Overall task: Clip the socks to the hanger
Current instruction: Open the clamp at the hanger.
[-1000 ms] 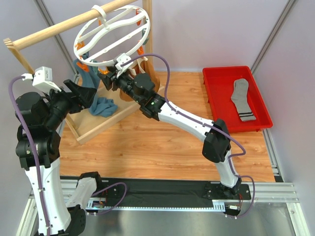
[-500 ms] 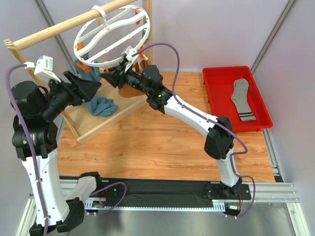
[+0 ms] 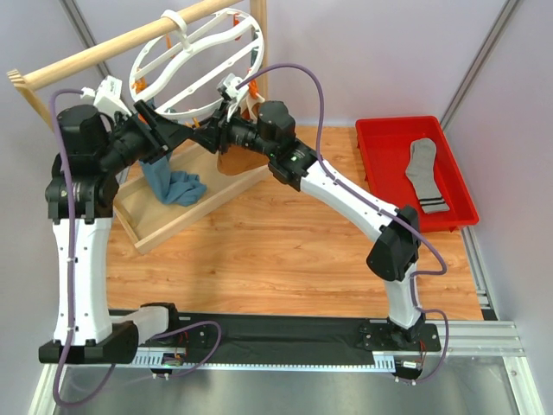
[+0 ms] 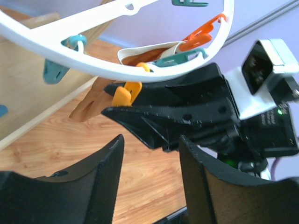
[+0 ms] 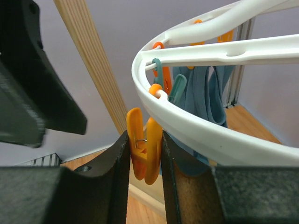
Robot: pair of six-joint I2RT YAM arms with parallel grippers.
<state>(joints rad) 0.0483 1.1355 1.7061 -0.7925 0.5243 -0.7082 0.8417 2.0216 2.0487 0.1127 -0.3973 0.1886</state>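
Note:
The white ring hanger (image 3: 194, 65) hangs by its hook from the wooden rail, with orange and teal clips dangling; its rim also shows in the left wrist view (image 4: 117, 70) and the right wrist view (image 5: 210, 130). My right gripper (image 3: 207, 138) is under the ring's near rim, shut on an orange clip (image 5: 144, 149) that hangs from it. My left gripper (image 3: 177, 137) is open and empty, just left of the right gripper's fingers (image 4: 140, 112). One grey sock (image 3: 426, 175) with a striped cuff lies in the red tray (image 3: 380, 164). The other sock is out of view.
A wooden rail frame (image 3: 95, 52) with a low wooden base (image 3: 164, 225) stands at the back left. A teal-blue cloth (image 3: 173, 183) hangs down into it, and a brown bag (image 3: 242, 160) sits behind the right arm. Grey walls close in the table.
My left arm has swung right, bringing its gripper close to the right gripper under the hanger. The right gripper has stayed close to the ring's rim.

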